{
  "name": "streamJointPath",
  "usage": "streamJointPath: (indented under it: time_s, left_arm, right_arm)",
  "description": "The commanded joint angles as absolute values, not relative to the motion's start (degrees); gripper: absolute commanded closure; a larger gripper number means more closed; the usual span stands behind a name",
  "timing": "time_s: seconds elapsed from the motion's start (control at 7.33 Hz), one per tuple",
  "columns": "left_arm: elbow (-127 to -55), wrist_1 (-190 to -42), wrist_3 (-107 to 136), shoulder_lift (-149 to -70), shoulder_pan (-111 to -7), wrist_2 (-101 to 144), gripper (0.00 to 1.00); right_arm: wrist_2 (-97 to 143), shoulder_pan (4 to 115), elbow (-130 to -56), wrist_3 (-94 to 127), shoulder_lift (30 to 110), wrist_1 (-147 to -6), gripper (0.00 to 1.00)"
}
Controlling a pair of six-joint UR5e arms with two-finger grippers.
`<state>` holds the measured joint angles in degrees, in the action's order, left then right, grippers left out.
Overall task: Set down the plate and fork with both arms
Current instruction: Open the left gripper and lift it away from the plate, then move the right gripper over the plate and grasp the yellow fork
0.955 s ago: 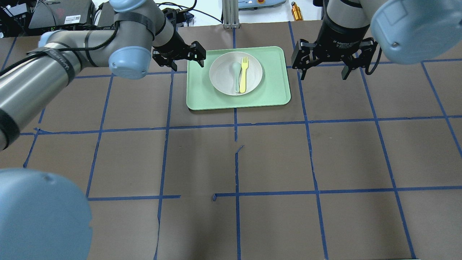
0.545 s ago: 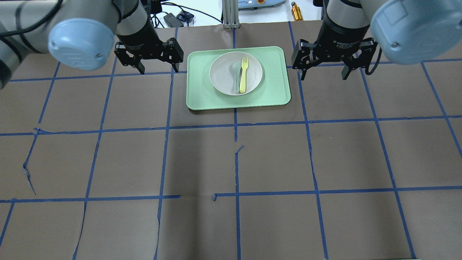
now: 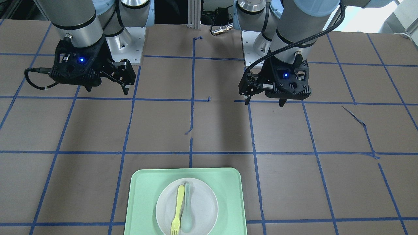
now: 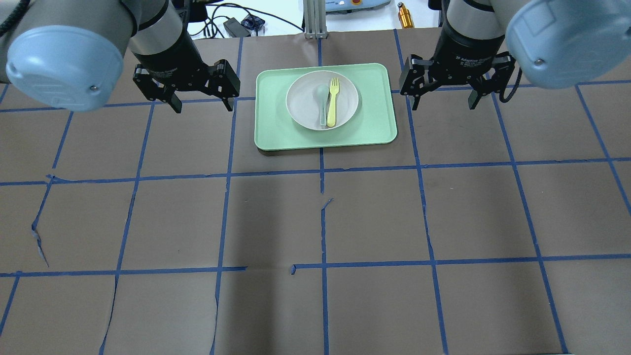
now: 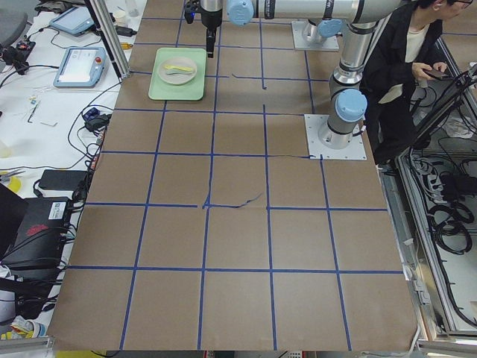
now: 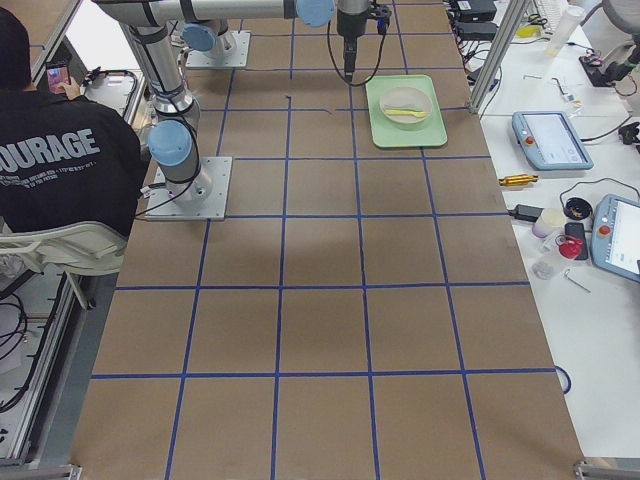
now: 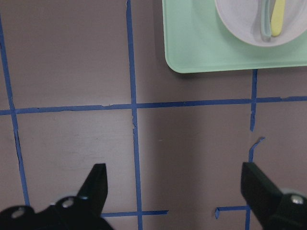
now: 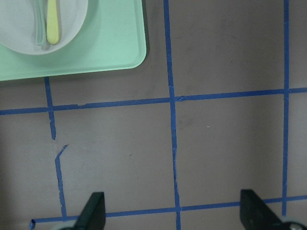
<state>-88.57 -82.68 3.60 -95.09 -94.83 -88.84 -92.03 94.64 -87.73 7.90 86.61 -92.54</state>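
Two grippers, both empty; one plate waiting on one tray.

I count one plate (image 4: 299,98), sitting in one tray (image 4: 276,125) at the far middle of the table (image 4: 345,222). One fork (image 4: 333,102) and one spoon (image 4: 323,102) lie side by side in the plate, the fork on the robot's right. The left gripper (image 4: 203,106) hangs beside the tray's left edge and the right gripper (image 4: 442,104) beside its right edge. On both I see the jaws spread wide with nothing between them, clear of the tray.
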Motion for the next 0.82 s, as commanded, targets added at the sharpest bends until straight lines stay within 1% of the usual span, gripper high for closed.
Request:
streamJointPath:
  time_s: [0.0,0.14,0.27,0.41,0.55,0.68]
  left_arm:
    - [-88.9,-82.7,3.6,-94.9,-94.8,-88.9,0.00]
    - [-88.9,-82.6,3.6,-95.0,-94.8,-88.8,0.00]
    - [-89.0,-82.6,3.7,-95.2,-94.8,-88.8,0.00]
    - [-89.9,-82.1,3.9,-95.0,-94.8,-88.9,0.00]
    - [-90.6,-81.8,4.1,-94.9,-94.8,-88.9,0.00]
    - [-91.0,-81.7,4.1,-94.9,-94.8,-88.9,0.00]
  right_arm:
    - [-91.8,95.7,-86.1,6.0,79.8,-100.3,0.00]
    - [-91.7,97.5,-81.7,5.8,73.2,-102.2,0.00]
    - [-91.7,98.2,-74.6,6.8,64.0,-102.4,0.00]
    - [-91.5,99.0,-65.2,9.8,55.2,-102.5,0.00]
    - [-91.6,100.1,-59.0,14.6,48.5,-102.6,0.00]
    - [-91.5,100.6,-56.2,16.1,45.4,-103.5,0.04]
